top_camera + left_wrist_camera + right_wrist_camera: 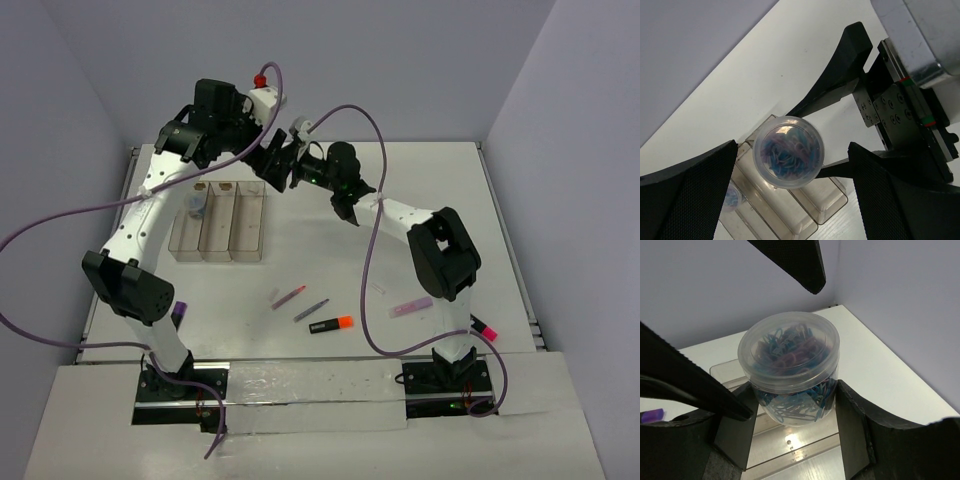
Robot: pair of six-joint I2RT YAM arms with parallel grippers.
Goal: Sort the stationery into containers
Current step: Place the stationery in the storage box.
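Hovering over the tray (218, 222) near the table (420, 200) far edge, open tabletop rightward, clamping the clip jar (788, 365) in right gripper (790, 392), left gripper (792, 145) splayed wide around it.

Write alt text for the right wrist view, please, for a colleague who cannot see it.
The right gripper clamps a clear round jar of blue and purple paper clips above a clear plastic tray; the left gripper's open fingers flank the jar.

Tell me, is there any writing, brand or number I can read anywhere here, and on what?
None can be read.
The clear jar of paper clips shows no label.
Any print on the orange-black highlighter is too small to tell.
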